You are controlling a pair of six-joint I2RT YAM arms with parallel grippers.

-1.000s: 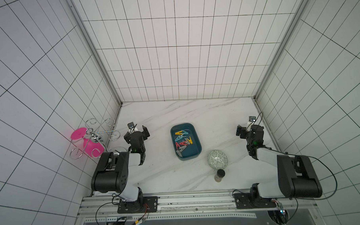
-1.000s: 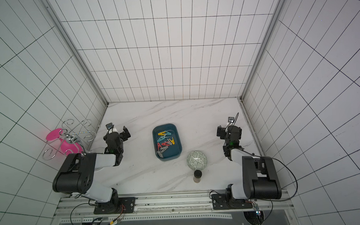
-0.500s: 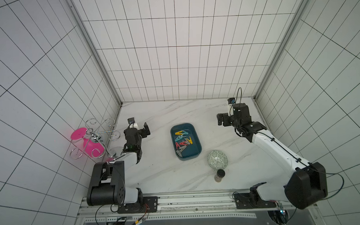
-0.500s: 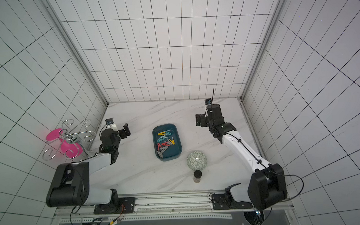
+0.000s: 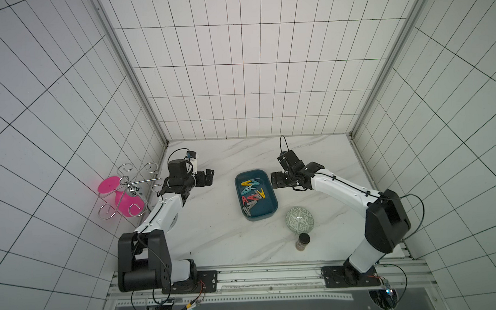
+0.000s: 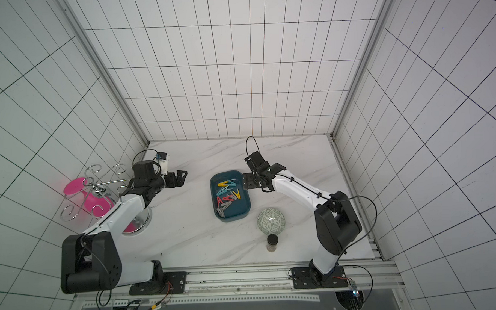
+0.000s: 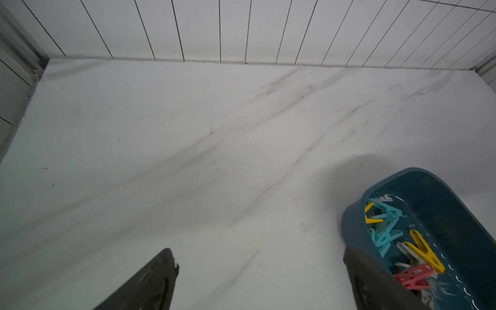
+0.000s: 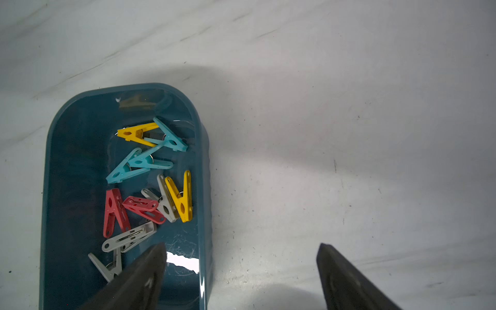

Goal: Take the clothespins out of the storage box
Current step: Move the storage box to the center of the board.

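The storage box (image 5: 267, 212) sat near the middle of the table (image 5: 215, 227). The clothespins (image 5: 252, 193) lay in a loose heap inside it, yellow, light blue, red and grey. The right gripper (image 5: 277, 182) hung just beside the box's far right corner, wide apart and empty. In the right wrist view one jaw stood over the box's inside and the other over bare table. The left gripper (image 5: 206, 178) hovered well apart to the left, also spread and holding nothing. A patterned bowl (image 5: 299, 219) and a small jar (image 5: 303, 241) stood near the box's near right corner.
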